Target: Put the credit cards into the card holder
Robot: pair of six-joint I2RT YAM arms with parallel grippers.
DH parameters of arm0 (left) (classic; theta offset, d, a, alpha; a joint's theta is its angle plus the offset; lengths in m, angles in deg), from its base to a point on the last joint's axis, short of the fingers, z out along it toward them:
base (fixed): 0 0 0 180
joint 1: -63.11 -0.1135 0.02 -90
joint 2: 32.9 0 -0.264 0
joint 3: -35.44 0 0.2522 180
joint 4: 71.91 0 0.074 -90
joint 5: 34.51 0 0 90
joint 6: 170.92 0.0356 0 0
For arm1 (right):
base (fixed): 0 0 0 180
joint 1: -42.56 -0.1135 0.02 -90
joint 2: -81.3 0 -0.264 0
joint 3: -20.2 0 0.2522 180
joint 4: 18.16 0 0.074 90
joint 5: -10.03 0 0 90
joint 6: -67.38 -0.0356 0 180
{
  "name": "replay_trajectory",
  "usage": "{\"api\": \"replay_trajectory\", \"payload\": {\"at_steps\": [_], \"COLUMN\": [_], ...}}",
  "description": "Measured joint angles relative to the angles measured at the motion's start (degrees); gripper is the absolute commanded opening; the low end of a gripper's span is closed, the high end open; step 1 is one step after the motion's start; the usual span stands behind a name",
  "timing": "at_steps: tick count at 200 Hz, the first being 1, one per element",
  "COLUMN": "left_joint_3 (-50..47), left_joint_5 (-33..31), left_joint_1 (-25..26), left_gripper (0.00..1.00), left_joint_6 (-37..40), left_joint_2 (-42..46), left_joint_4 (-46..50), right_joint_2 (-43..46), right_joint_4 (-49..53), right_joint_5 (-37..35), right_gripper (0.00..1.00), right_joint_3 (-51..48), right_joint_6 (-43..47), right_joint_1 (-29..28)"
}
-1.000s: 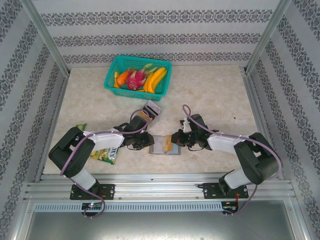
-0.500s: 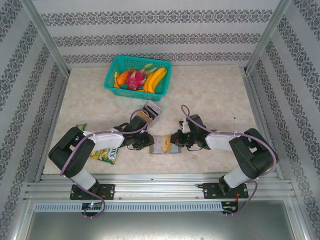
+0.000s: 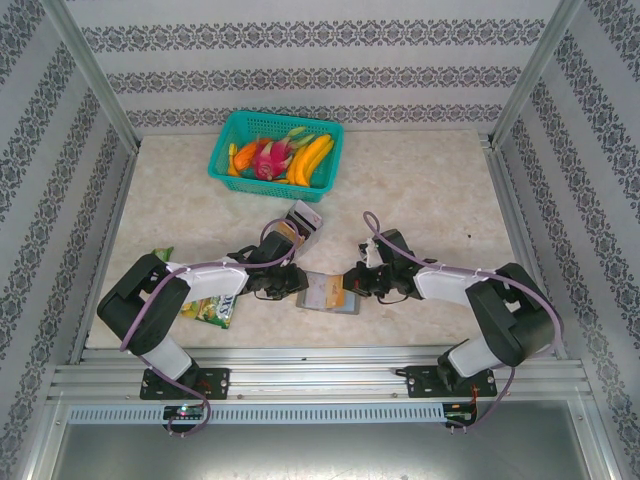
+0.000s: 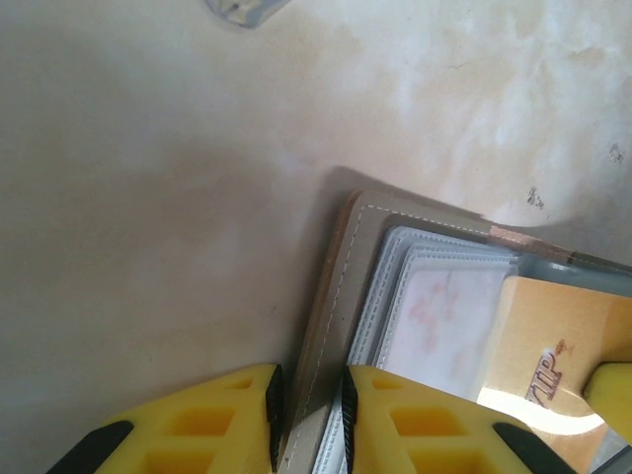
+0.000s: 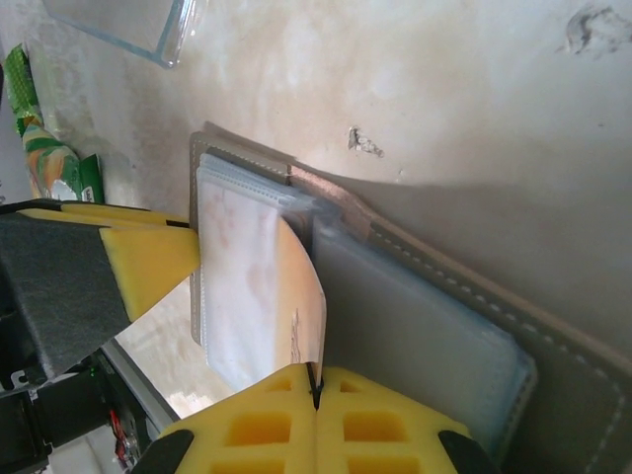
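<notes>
Step in hand: feeding one card into the holder. The card holder lay open on the table, near the front edge, between the two arms. The left gripper was set narrow, its fingers pinching the outer stitched edge of the holder's flap and pinning it down. The right gripper was closed tight on a tan-orange credit card, gripping it by one long edge. The card stood tilted, its free edge reaching over the stack of clear sleeves beside the fold. Its leading edge looked to be at or just inside a sleeve mouth, but the wrist view was too oblique to be sure.

A clear box stood just beyond the left arm, apart from the holder.

Judgement: insertion begun, not finished. The next move calls for lowering the card's angle so it runs flat with the sleeve. Then it needs pushing along the sleeve towards the left gripper while that grip braces the holder against sliding. Release should come only once most of the card is seated.
</notes>
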Motion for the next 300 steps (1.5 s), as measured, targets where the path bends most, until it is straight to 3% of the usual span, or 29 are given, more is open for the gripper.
{"api": "replay_trajectory", "payload": {"at_steps": [179,224,245,300], "left_joint_3": [0.0,-0.1,-0.1,-0.1], "left_joint_5": [0.0,-0.2,-0.1,0.0], "left_joint_1": [0.0,0.0,0.0,0.0], "left_gripper": [0.24,0.24,0.24,0.23], "left_joint_6": [0.0,0.0,0.0,0.0], "left_joint_2": [0.0,0.1,0.1,0.1], "left_joint_4": [0.0,0.0,0.0,-0.3], "right_joint_2": [-1.0,-2.6,-3.0,0.3], "right_joint_4": [-5.8,-7.9,-6.2,0.6], "right_joint_5": [-6.4,-9.3,-9.9,-10.8], "right_gripper": [0.0,0.12,0.26,0.29], "right_joint_3": [0.0,0.4,1.0,1.4], "right_joint_6": [-6.5,-10.2,-10.4,-8.5], "right_joint_1": [-4.3,-6.6,-6.7,-6.0]}}
